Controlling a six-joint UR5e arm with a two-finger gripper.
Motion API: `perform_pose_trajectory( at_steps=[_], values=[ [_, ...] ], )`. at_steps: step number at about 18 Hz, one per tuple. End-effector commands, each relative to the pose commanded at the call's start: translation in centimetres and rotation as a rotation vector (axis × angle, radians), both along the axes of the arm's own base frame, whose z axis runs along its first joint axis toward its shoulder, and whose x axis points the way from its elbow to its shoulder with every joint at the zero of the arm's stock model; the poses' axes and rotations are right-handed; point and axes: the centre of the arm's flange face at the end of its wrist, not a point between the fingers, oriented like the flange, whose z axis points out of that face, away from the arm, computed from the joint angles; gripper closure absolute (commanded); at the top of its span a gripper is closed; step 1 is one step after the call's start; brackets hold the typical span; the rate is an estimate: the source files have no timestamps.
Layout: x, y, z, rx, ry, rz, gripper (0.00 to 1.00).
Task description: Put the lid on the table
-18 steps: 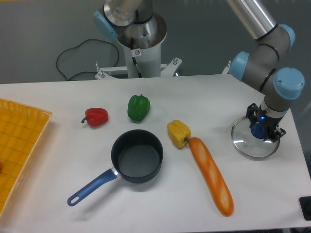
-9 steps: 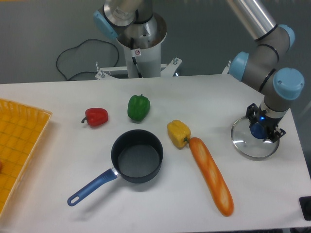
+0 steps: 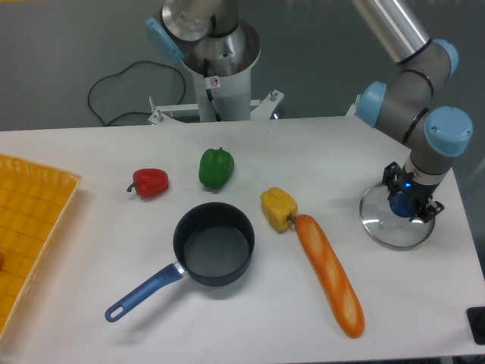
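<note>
At the right edge of the white table [image 3: 91, 303], the gripper [image 3: 408, 203] grasps the blue knob of the glass lid [image 3: 383, 224], which sits on the tabletop, well apart from the saucepan [image 3: 213, 244], before a grey wall [image 3: 61, 53].

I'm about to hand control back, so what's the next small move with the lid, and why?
Probably open the fingers and lift straight up. The lid looks to lie flat on the table near its right edge, clear of the saucepan, while the gripper sits closed around its blue knob. I can't confirm that the rim is fully seated, so release gently.
</note>
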Motion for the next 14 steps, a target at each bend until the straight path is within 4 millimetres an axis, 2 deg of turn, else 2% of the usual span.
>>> perform_pose_trajectory(
  at_steps=[2,10,14],
  values=[
    [0.0,0.0,0.0,0.0,0.0,0.0,0.45],
    [0.01,-0.11,0.5,0.001,0.006,-0.005,0.24],
    [0.02,-0.21,0.99,0.002,0.012,-0.005,0.19]
  ],
)
